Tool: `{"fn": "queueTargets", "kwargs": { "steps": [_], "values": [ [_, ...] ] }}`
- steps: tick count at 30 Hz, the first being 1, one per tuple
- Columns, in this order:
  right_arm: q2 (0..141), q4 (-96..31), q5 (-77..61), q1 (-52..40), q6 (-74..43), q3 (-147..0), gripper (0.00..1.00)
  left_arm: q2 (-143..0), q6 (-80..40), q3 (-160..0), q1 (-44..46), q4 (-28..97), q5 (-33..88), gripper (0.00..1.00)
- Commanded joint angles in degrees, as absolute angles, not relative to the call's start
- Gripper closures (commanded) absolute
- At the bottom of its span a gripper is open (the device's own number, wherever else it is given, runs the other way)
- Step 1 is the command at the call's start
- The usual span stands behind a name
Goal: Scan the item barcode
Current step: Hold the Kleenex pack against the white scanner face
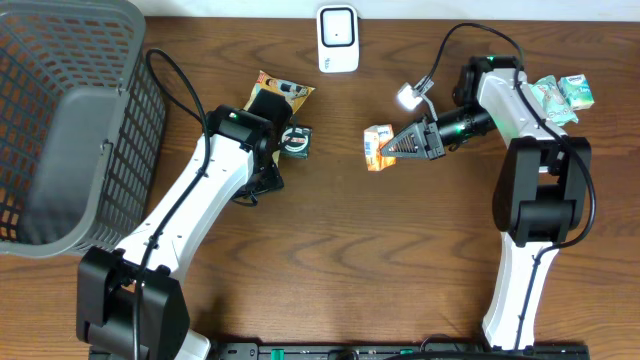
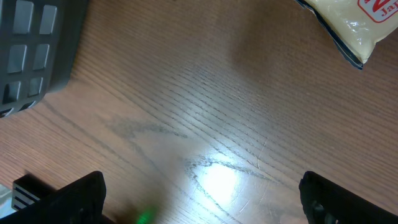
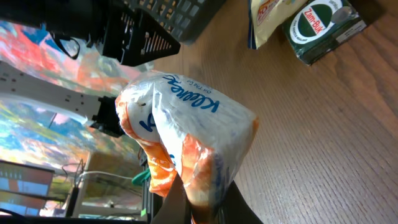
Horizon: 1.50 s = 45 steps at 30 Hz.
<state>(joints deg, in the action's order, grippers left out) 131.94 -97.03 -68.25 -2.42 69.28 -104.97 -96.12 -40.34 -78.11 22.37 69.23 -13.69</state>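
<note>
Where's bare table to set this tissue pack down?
Widest bare wood: front middle of the table, between the left arm and right arm. A smaller patch lies between the scanner and the tissue pack in the right gripper. Crowded: snack packet and green box left of it; green packs far right.

Right gripper at bottom edge, jaws pinched on the pack. Pack is white and orange plastic, blue "Kleenex" lettering, raised off the table. Green "Zam-Buk" box top right, on the wood. Yellow packet just beside it. Dark basket along top edge.
</note>
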Motion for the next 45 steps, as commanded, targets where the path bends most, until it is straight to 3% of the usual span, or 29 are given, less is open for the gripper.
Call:
{"fn": "queueTargets", "kwargs": {
  "steps": [1,5,9,14,20,32,38,45],
  "values": [
    [131.5,-96.4,-68.5,-3.1,70.3,-105.7,0.99,-95.8,-40.8,-77.8,22.2,69.6,-14.6,0.02],
    [131.5,-93.4,-68.1,-3.1,64.3,-105.7,0.99,-95.8,-40.8,-77.8,22.2,69.6,-14.6,0.02],
    [131.5,-82.9,-63.3,-3.2,46.0,-105.7,0.99,-95.8,-40.8,-77.8,22.2,69.6,-14.6,0.02],
    [131.5,-67.5,-39.3,-5.2,13.6,-107.2,0.99,-95.8,-40.8,-77.8,22.2,69.6,-14.6,0.02],
    [131.5,-65.0,-15.7,-8.7,3.1,-118.6,0.99,-95.8,-40.8,-77.8,22.2,69.6,-14.6,0.02],
    [132.6,-38.9,17.9,-20.5,12.0,-125.0,0.99,-95.8,-40.8,-77.8,22.2,69.6,-14.6,0.02],
    [134.7,-22.4,20.8,-23.0,20.8,-125.0,0.99,-95.8,-40.8,-77.8,22.2,69.6,-14.6,0.02],
    [138.8,-8.8,20.0,-24.1,42.2,-125.0,0.99,-95.8,-40.8,-77.8,22.2,69.6,-14.6,0.02]
  ]
}}
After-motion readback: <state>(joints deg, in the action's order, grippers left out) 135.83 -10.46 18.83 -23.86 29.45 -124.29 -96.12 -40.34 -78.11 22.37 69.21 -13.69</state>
